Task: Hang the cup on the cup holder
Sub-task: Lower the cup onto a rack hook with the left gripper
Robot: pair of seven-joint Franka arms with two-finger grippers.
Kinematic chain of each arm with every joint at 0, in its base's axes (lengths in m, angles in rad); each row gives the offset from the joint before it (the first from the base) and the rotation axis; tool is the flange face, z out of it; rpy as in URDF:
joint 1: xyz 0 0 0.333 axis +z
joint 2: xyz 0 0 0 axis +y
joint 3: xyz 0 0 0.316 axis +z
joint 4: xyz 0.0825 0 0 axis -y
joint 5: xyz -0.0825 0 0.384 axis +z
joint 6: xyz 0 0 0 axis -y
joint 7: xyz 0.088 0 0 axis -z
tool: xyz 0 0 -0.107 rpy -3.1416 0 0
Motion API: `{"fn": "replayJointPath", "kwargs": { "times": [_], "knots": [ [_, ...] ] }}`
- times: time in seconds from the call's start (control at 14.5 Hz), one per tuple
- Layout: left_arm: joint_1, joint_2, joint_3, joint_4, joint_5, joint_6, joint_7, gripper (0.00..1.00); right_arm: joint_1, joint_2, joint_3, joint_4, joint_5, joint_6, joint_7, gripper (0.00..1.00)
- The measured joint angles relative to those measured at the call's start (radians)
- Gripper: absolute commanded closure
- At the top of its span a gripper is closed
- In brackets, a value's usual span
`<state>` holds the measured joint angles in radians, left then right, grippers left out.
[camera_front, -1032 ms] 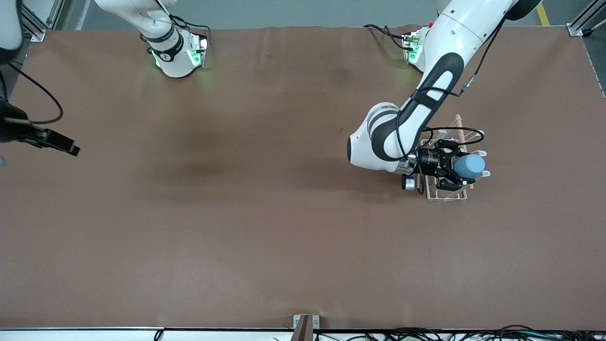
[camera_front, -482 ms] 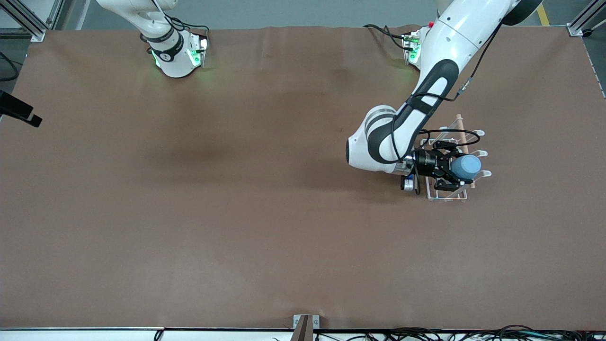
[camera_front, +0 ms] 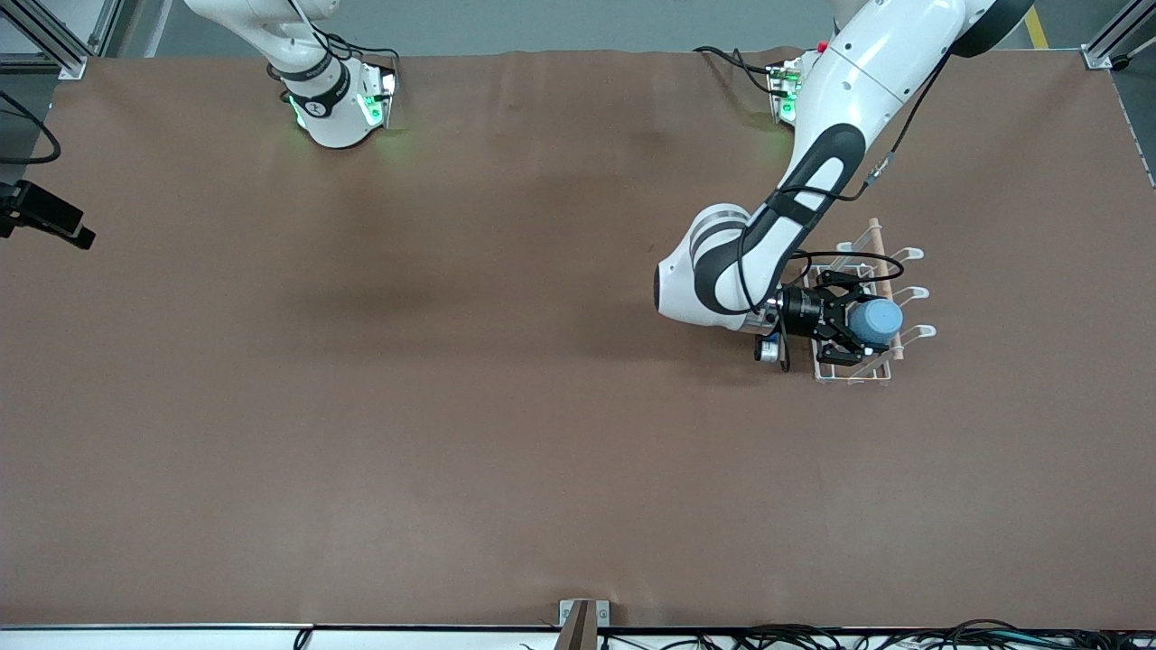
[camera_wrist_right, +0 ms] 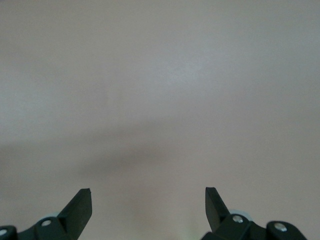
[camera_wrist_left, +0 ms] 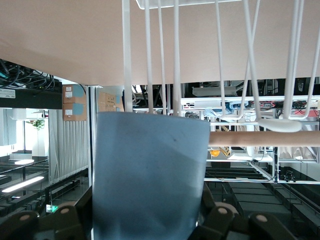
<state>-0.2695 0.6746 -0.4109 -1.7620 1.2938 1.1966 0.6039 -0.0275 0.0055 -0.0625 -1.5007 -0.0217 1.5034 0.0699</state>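
The blue-grey cup (camera_front: 874, 321) is held upside down in my left gripper (camera_front: 854, 323), which is shut on it over the white wire cup holder (camera_front: 853, 373). The holder stands toward the left arm's end of the table, with its wooden rod (camera_front: 878, 248) along the top. In the left wrist view the cup (camera_wrist_left: 150, 175) fills the space between the left gripper's (camera_wrist_left: 147, 216) jaws. White prongs (camera_wrist_left: 148, 55) and the rod (camera_wrist_left: 265, 138) show past its rim. My right gripper (camera_front: 52, 221) hangs open at the table's edge at the right arm's end. The right gripper (camera_wrist_right: 148, 197) has only bare table under it.
The brown table cover (camera_front: 452, 406) lies flat across the table. A metal bracket (camera_front: 579, 618) and cables (camera_front: 813, 636) sit along the edge nearest the front camera. The two arm bases (camera_front: 339, 104) stand along the edge farthest from it.
The left gripper has carried the cup a little way back across the rack toward the right arm's end. The right gripper swung away from the front camera along the table's edge.
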Motion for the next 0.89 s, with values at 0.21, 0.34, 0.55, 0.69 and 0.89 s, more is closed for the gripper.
{"fn": "replayJointPath", "kwargs": {
  "times": [0.21, 0.34, 0.55, 0.69, 0.89],
  "knots": [
    [0.001, 0.003, 0.0, 0.004, -0.013, 0.002, -0.006, 0.27, 0.0, 0.0, 0.005, -0.004, -0.005, 0.003, -0.027, 0.0],
    [0.003, 0.008, 0.0, 0.017, -0.044, 0.004, -0.016, 0.1, 0.0, 0.0, 0.005, -0.004, -0.005, 0.003, -0.042, 0.0],
    [0.004, 0.009, 0.0, 0.039, -0.056, 0.005, -0.016, 0.0, 0.0, 0.0, 0.007, -0.004, -0.005, 0.003, -0.045, 0.0],
    [0.0, 0.01, -0.001, 0.052, -0.056, 0.005, -0.016, 0.0, 0.001, 0.0, 0.007, -0.004, -0.005, 0.003, -0.046, 0.0],
    [-0.005, 0.01, -0.002, 0.095, -0.058, 0.004, -0.021, 0.0, 0.004, 0.0, 0.003, -0.004, -0.005, 0.003, -0.046, 0.0]
  ]
}}
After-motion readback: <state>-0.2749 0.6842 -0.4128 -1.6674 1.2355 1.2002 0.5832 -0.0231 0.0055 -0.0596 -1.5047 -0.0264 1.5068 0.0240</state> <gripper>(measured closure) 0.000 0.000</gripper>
